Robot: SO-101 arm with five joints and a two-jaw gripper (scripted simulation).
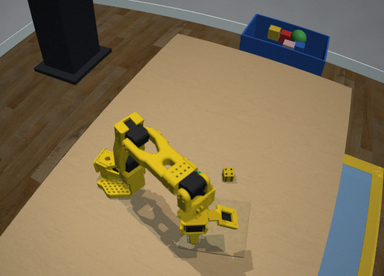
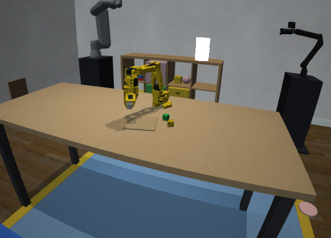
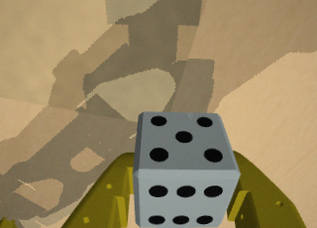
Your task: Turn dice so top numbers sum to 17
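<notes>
Dice first: your grey die (image 3: 185,171) is pinched between the jaws, held in the air above the mat (image 2: 143,124), with a five and a six facing the wrist camera. Your gripper (image 2: 129,105) hangs over the mat's near-left part. You'll find the green die (image 2: 165,116) and the yellow die (image 2: 170,122) on the tabletop (image 2: 213,139), just beside the mat's edge, off it.

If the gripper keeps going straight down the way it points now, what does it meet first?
Most likely the mat. The gripper, shut on the grey die, points down above the mat's near-left part, so the die would touch first; exact depth is unclear.
</notes>
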